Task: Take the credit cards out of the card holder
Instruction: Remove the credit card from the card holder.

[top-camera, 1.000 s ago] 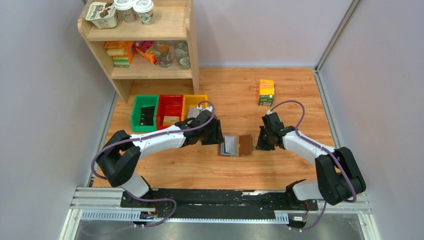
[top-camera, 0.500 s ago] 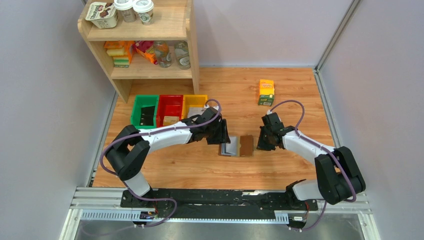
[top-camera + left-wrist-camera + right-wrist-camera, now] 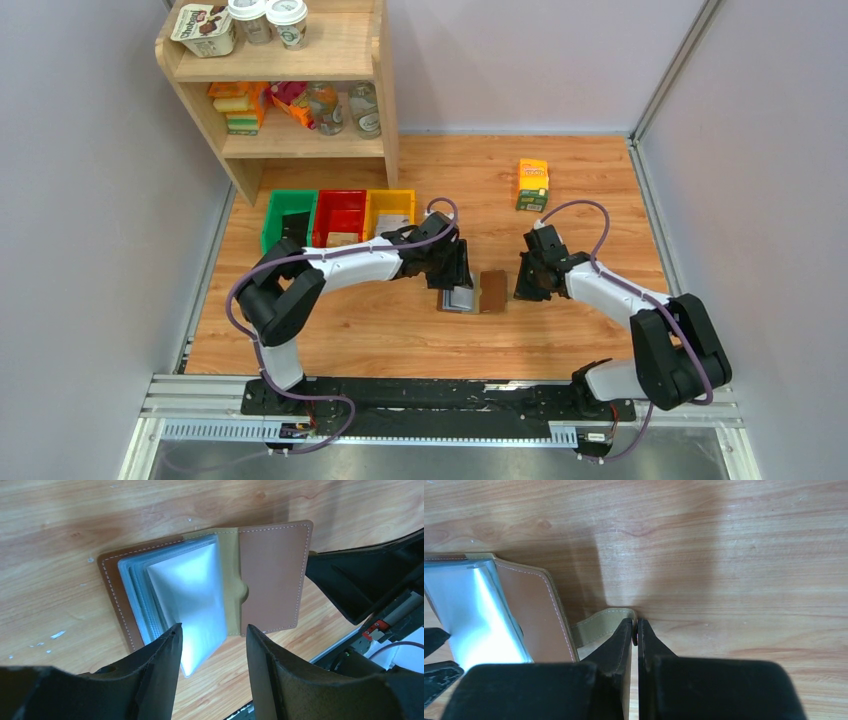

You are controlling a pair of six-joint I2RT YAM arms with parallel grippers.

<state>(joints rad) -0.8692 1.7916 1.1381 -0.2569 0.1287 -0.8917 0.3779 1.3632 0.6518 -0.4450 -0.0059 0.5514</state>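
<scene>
Currently card holder lies open between the arms, spine running near-to-far. Over its sleeve stack hovers the left gripper, jaws wide and nearest. At its clasp tab, the right gripper is closed; can't tell if it's gripping.

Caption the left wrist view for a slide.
Open left gripper poised over the card holder, lying open on the table with clear sleeves fanned.

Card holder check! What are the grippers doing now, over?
Left gripper open over the clear sleeves. Right gripper shut, tips at clasp tab. Card holder lies open; top sleeve looks empty. Nothing in the way.
</scene>
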